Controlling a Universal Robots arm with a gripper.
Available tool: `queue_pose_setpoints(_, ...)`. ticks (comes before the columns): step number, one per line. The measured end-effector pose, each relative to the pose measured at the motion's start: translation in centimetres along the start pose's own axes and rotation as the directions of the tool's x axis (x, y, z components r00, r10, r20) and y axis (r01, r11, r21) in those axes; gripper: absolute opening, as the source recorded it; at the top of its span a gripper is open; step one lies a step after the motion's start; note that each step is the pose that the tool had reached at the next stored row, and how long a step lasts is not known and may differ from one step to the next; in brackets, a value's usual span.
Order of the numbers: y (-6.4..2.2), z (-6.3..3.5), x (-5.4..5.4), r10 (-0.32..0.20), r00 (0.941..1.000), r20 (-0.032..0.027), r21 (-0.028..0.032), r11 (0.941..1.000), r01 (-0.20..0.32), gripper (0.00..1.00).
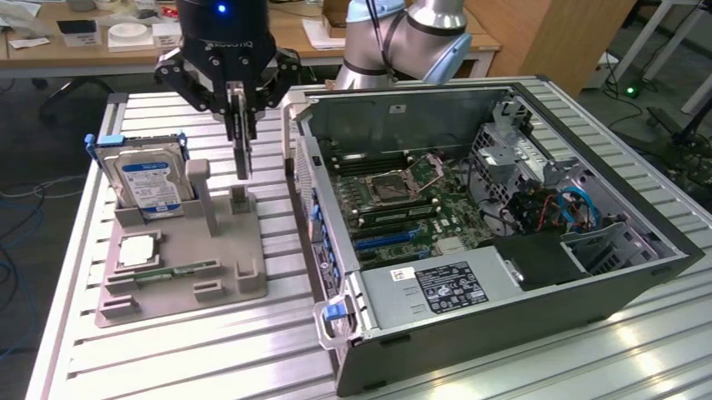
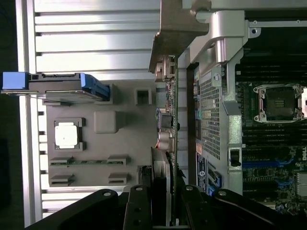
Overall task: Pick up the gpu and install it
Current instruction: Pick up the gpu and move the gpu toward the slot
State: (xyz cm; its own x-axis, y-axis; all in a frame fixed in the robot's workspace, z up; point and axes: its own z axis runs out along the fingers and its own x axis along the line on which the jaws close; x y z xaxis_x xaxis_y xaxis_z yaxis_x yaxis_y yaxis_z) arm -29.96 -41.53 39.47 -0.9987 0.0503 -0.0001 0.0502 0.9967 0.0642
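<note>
— What's the table [image 1: 200,350] looking like on your screen?
— I'm seeing ribbed bare metal, shining under the lights. The parts holder [image 1: 183,279] on it is looking like matt grey plastic.
— And the gpu [image 1: 243,162]?
— I'm reading a dull pale metal bracket [image 2: 177,24] and a dark board. The hard drive [image 1: 150,179] is showing silvery metal with a glossy blue label, and the computer case [image 1: 534,292] is looking like dark matt sheet metal. The gripper [image 1: 240,125] is matt black.
</note>
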Motion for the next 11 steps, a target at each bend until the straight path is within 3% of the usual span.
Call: queue_pose_setpoints(11, 0.08, 0.01, -1.6, 0.0, 1.0, 0.0001, -0.0001, 1.0, 0.0, 0.27)
